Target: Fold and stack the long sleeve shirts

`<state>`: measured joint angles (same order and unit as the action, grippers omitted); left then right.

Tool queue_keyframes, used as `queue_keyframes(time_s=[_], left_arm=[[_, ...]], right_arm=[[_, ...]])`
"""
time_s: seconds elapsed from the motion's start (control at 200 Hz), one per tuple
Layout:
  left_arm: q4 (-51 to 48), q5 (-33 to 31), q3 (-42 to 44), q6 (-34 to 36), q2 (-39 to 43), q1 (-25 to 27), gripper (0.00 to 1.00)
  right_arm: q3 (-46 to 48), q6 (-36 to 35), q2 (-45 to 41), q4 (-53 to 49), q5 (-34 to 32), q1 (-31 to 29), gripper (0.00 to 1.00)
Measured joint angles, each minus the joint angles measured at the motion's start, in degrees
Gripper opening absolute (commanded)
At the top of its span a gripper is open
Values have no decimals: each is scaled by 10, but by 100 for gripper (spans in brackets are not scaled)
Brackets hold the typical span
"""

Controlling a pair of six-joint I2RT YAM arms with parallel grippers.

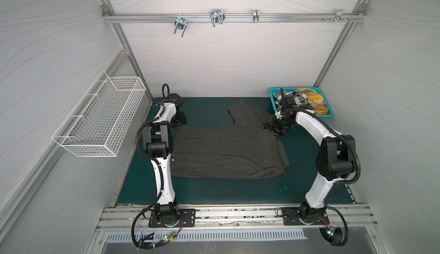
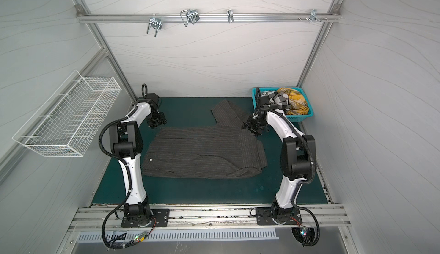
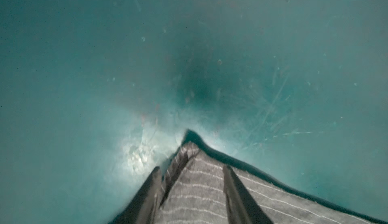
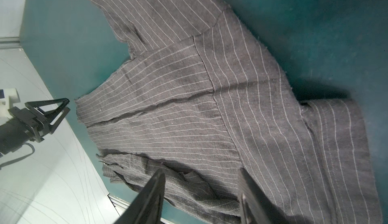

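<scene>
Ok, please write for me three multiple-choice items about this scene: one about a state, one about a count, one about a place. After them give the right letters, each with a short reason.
1. The right tool is: A open; B shut on cloth; C out of view.
2. How many shirts lie on the table? A none; B one; C three.
3. The yellow shirt lies: A on the table; B in the basket; C in the right tool.

1 A: its fingers stand apart above the pinstripe shirt, gripping nothing.
2 B: only the pinstripe shirt is spread there.
3 B: it is bunched in the basket beside the check shirt.
</scene>
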<state>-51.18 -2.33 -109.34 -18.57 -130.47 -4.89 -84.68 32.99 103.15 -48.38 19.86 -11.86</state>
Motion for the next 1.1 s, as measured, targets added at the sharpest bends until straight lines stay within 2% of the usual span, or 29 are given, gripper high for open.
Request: queue_keyframes(time_s=[0.175,0.255,0.355,0.455,0.65,0.89,1.1], left_arm=[[-3,7,-10,4,-28,0,36],[-5,8,-9,5,-30,0,29],[-4,7,-7,5,-30,0,17],[-3,3,-5,6,-30,1,0],[3,-9,4,6,-24,4,0],[16,-19,77,-3,40,13,0],[24,-17,83,-7,81,23,0]], right_arm=[[-4,0,0,4,5,0,55],[-7,1,0,4,6,0,54],[-14,2,0,4,8,0,54],[-22,2,0,3,9,2,54],[-93,-16,33,-12,-9,0,56],[-257,-90,177,-50,-68,-7,58],[-386,-158,303,-78,-82,-17,58]])
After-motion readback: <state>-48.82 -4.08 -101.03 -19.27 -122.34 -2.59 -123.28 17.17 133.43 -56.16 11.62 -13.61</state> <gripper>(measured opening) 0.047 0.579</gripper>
